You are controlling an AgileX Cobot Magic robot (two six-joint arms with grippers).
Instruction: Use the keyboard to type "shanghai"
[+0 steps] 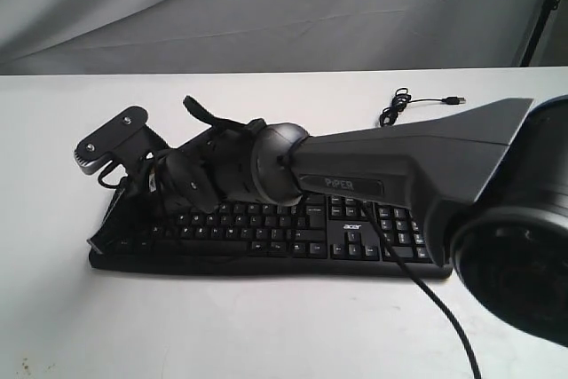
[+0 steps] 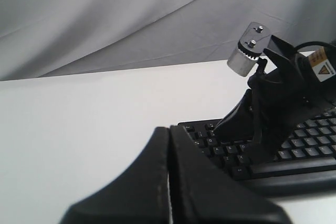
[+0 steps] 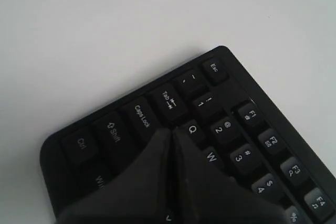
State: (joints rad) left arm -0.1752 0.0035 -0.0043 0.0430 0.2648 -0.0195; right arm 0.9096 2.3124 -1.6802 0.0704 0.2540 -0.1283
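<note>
My right arm (image 1: 390, 175) hid much of the keyboard (image 1: 355, 235) from outside. Beneath the right tool (image 3: 172, 136), I couldn't tell which key it touched, if any.

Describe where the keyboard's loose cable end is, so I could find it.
Start at the black keyboard on the white table. Beyond its number-pad end a thin black cable lies coiled. Its plug sticks out sideways, plugged into nothing.

The keyboard (image 1: 355, 232) lies on the table (image 1: 266, 335). A coiled cable (image 1: 404, 104) lies behind the keyboard's right end. The right arm (image 1: 426, 166) stretches over the keyboard from its right side, and the right gripper (image 3: 172, 132) is above its left-end keys. The left gripper (image 2: 169, 129) is near that left end.
</note>
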